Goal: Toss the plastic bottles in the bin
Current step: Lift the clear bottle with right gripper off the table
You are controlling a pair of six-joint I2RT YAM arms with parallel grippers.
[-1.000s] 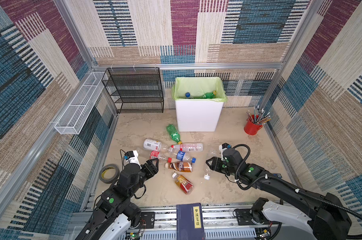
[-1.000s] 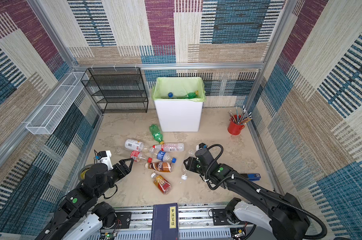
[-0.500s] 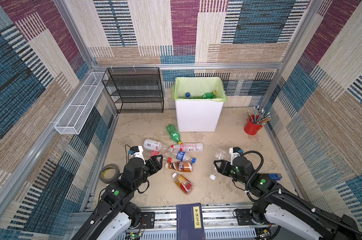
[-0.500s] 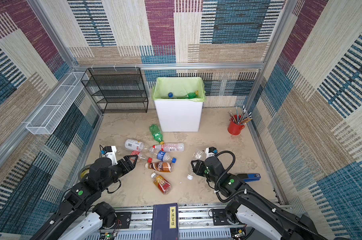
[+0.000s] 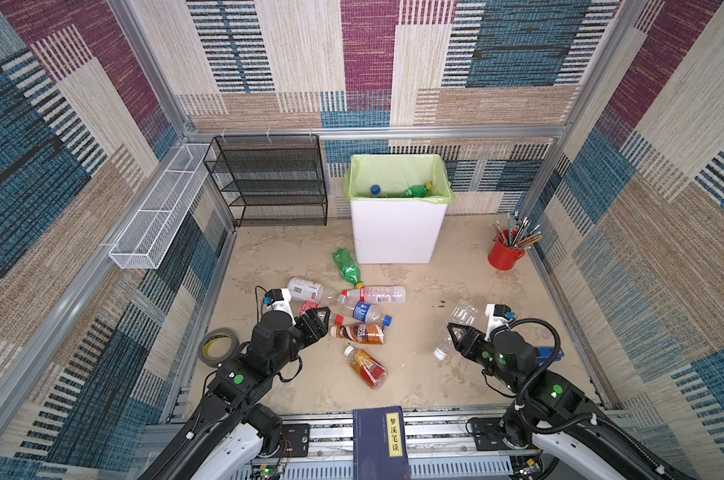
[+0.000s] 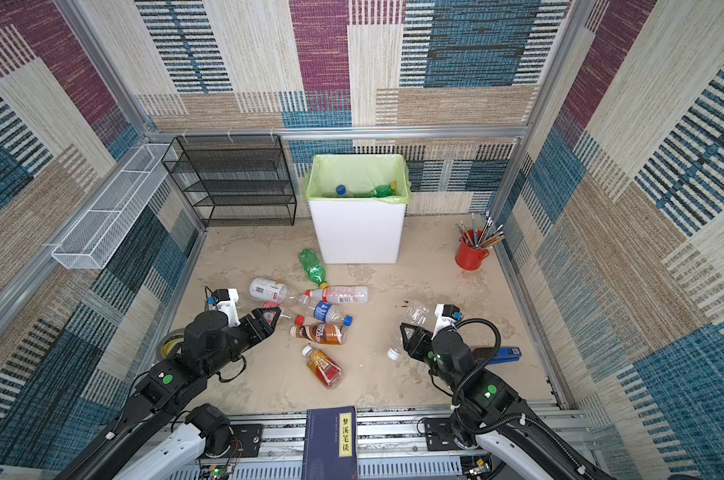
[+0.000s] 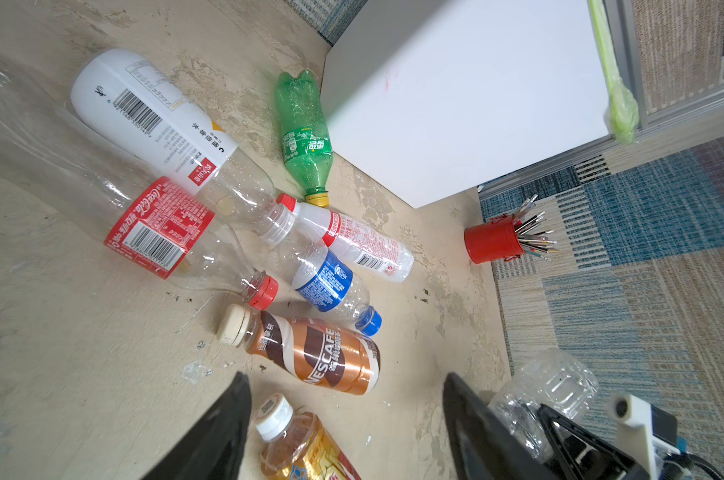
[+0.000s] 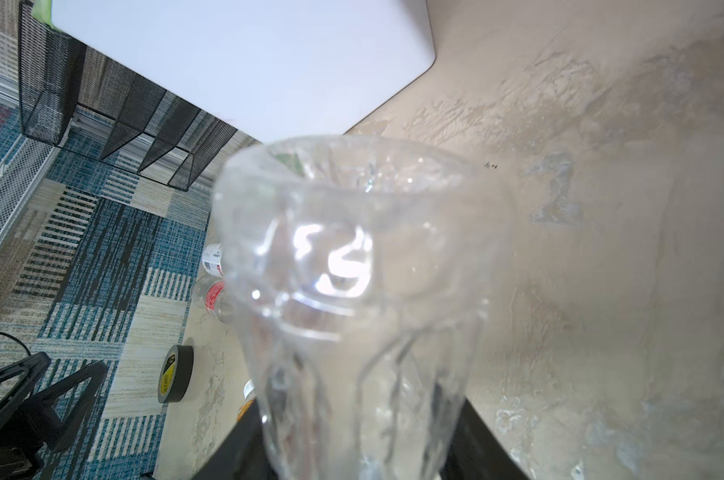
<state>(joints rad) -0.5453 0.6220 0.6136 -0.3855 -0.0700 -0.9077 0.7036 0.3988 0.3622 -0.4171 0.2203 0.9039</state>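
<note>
The right gripper (image 5: 454, 332) is pinched on a clear crumpled plastic bottle (image 5: 463, 311), gripped about mid-body, with its white cap toward the near left and its base pointing far. In the right wrist view that bottle fills the space between the two black fingers. The left gripper (image 5: 319, 312) stands spread and empty, its tips just over a clear red-labelled bottle (image 7: 160, 232) at the left edge of the loose bottles on the floor (image 5: 366, 312). Both arms reach low and forward from the near rail, the left angled rightward, the right angled leftward. The tall white rectangular bin (image 5: 395, 232), lined with a light green bag, stands by the far wall, and a green bottle (image 5: 412, 192) shows inside it. Bare beige floor (image 5: 435, 282) lies open between the held bottle and the bin. A red cup of pencils (image 5: 502, 255) stands far right, and a grey tape roll (image 5: 219, 347) lies near the left wall.
</note>
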